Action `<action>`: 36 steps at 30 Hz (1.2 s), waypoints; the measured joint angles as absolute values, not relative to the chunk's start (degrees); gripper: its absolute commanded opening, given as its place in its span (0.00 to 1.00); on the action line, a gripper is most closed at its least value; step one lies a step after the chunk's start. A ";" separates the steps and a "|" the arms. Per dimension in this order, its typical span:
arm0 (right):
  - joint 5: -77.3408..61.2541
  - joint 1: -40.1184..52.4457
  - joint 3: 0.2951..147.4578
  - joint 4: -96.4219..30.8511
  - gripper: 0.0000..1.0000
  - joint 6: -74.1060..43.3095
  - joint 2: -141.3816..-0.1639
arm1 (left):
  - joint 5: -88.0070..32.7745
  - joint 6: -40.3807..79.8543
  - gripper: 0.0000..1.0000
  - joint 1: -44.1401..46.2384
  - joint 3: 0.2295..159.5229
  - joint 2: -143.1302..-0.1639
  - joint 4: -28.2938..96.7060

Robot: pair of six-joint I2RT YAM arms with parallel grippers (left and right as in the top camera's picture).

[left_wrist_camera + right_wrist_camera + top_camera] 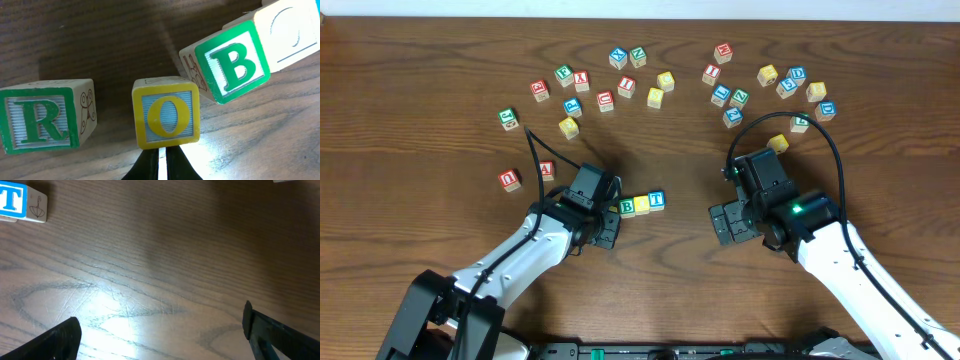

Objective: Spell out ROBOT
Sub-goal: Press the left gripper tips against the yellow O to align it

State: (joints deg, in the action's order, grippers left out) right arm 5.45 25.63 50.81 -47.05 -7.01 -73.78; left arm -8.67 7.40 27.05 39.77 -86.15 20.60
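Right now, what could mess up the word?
The shut left end effector sits close to the O; a push could turn it or knock it into the B. The O also stands apart from the R, so the word may end up gappy.

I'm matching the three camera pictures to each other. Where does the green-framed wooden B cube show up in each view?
Overhead: the green-framed wooden B cube lies low and just left of centre, at the left end of the visible short row.
Left wrist: upper right, tilted in the picture.
Right wrist: not in it.
Shared landmark: the yellow-topped wooden cube next to the B, at the top right corner of the left wrist view.
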 measured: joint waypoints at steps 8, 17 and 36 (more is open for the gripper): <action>5.48 25.63 50.81 -47.03 0.99 -7.01 -73.78 | -8.69 6.98 0.08 27.05 39.77 -86.15 20.60; 5.45 25.63 50.81 -47.03 0.99 -7.03 -73.78 | -8.69 6.22 0.08 27.05 39.77 -86.15 20.60; 5.48 25.63 50.81 -47.05 0.99 -7.01 -73.78 | -8.67 7.53 0.08 27.05 39.77 -86.15 19.03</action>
State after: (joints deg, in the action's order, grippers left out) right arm 5.48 25.63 50.81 -47.05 -7.01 -73.78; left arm -8.67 7.53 27.05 39.77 -86.15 19.03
